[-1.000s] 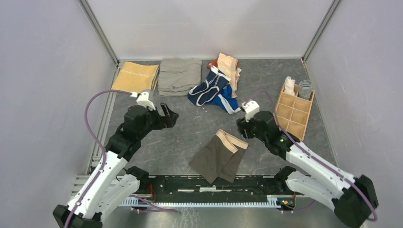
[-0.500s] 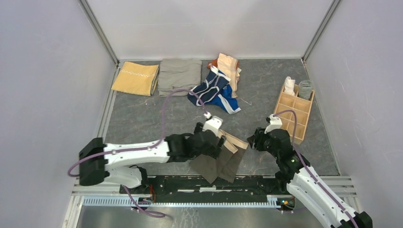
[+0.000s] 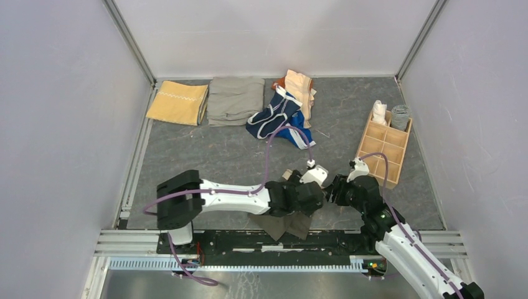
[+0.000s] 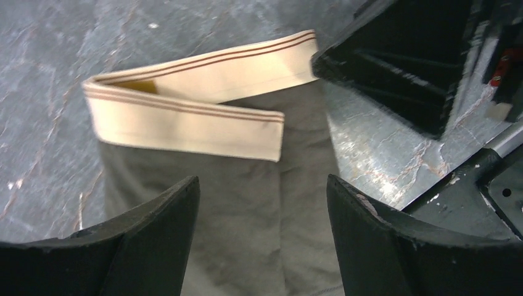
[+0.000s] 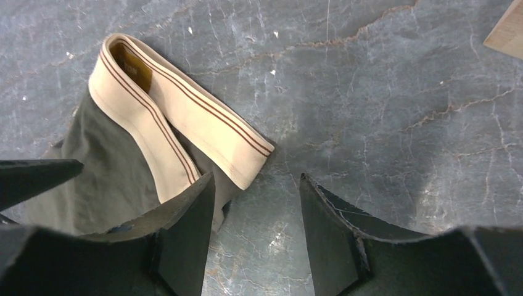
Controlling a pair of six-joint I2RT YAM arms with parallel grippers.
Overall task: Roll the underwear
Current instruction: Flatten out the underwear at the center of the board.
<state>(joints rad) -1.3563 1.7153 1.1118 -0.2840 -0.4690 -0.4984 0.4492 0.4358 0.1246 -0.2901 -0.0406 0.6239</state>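
Both the left end effector (image 4: 262,209) and the right end effector (image 5: 256,185) hang open and empty over the underwear (image 5: 117,160), so each should pinch the tan waistband (image 4: 185,120) evenly.

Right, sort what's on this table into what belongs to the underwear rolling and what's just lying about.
For the job:
- dark grey-brown briefs with tan waistband
- navy briefs with white trim
- bright blue piece
- peach piece
- wooden divider box, already holding a white roll and a grey roll, so probably the destination

Just lying about:
- folded mustard-yellow cloth
- folded grey-khaki cloth
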